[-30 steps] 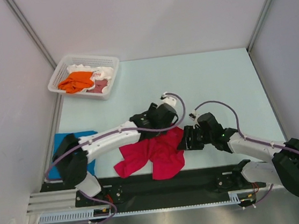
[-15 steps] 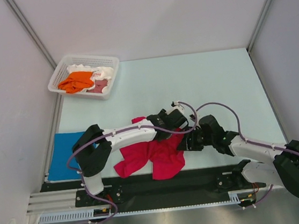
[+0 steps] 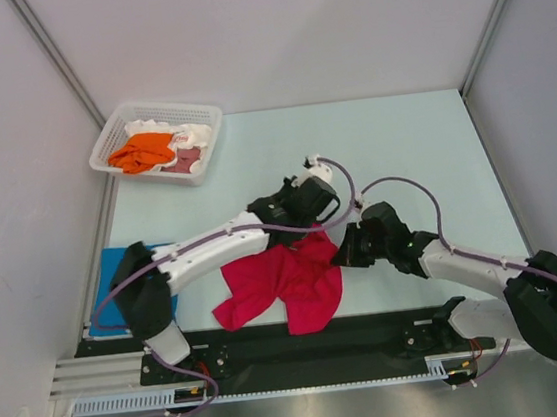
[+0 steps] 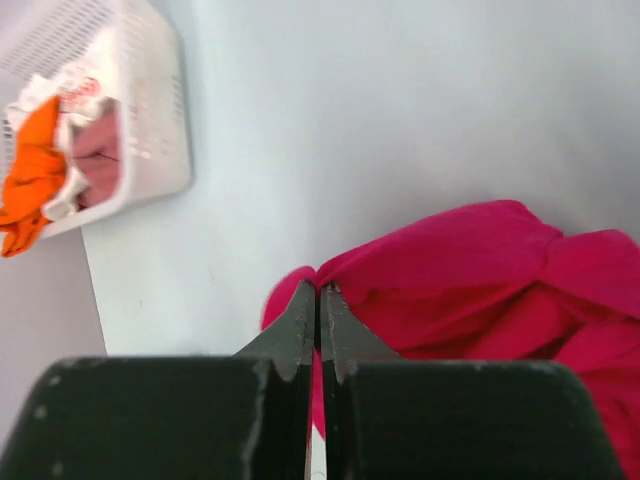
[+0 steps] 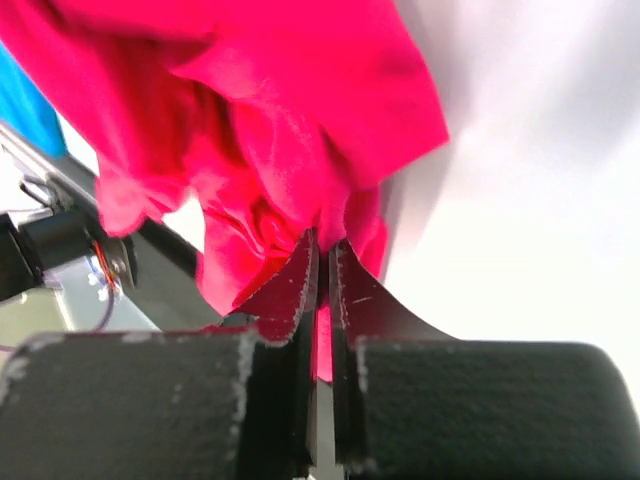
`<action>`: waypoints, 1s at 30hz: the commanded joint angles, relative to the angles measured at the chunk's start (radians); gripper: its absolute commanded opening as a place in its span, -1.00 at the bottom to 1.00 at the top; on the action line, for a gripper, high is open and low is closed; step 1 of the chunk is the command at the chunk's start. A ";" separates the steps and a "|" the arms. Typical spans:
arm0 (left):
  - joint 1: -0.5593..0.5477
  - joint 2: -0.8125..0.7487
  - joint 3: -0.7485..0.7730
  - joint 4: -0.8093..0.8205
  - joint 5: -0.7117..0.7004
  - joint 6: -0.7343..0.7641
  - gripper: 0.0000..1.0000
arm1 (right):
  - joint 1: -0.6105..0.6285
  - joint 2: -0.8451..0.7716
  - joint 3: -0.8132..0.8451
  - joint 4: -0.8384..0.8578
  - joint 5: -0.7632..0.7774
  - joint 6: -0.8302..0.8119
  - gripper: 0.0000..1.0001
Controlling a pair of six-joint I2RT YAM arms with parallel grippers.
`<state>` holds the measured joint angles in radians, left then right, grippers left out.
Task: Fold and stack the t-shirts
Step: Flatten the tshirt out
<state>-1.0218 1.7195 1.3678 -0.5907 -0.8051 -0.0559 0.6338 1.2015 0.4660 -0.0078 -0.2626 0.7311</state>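
**Item:** crimson t-shirt (image 3: 285,286). Bunched and unfolded at lower centre of the top view, on the table (image 3: 403,154). Upper right corner drawn up off the surface toward both grippers.

**Left gripper** (image 4: 320,298): clenched tip to tip on a thin edge of the red cloth, at centre of the top view.

**Right gripper** (image 5: 322,250): clamped on a thicker gather of the same cloth, with red visible in the gap. Just right of the left one.

**Reason for hold, as judged:** gripped at two neighbouring points, probably to lift and spread the garment flat before folding.

**Blue t-shirt** (image 3: 114,262): flat at lower left, partly hidden beneath the left arm (image 3: 213,251). Likely the base of the stack.

**Basket** (image 3: 110,142): upper left, well apart from the work. Holding orange t-shirt (image 3: 143,151), white t-shirt (image 3: 195,134) and dusty-pink t-shirt (image 3: 187,161), all crumpled and awaiting their turn.

**Stage, as judged:** early, with no fold yet in the red one.
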 commanded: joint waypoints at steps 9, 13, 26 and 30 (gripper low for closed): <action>0.120 -0.609 0.048 0.260 0.122 0.096 -0.99 | -0.013 -0.312 0.450 -0.487 0.436 -0.355 -1.00; 0.124 -0.779 0.034 0.344 0.153 0.148 -0.99 | -0.031 -0.390 0.580 -0.564 0.558 -0.470 -1.00; 0.124 -1.000 0.083 0.330 0.179 0.165 -0.99 | -0.056 -0.579 0.749 -0.584 0.479 -0.516 -1.00; 0.124 -1.022 0.119 0.351 0.187 0.189 -0.99 | -0.056 -0.611 0.790 -0.572 0.113 -0.542 -1.00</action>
<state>-0.9028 0.7235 1.4227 -0.3016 -0.6445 0.0952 0.5785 0.6182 1.1946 -0.6041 0.1150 0.2272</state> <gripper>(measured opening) 0.011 0.033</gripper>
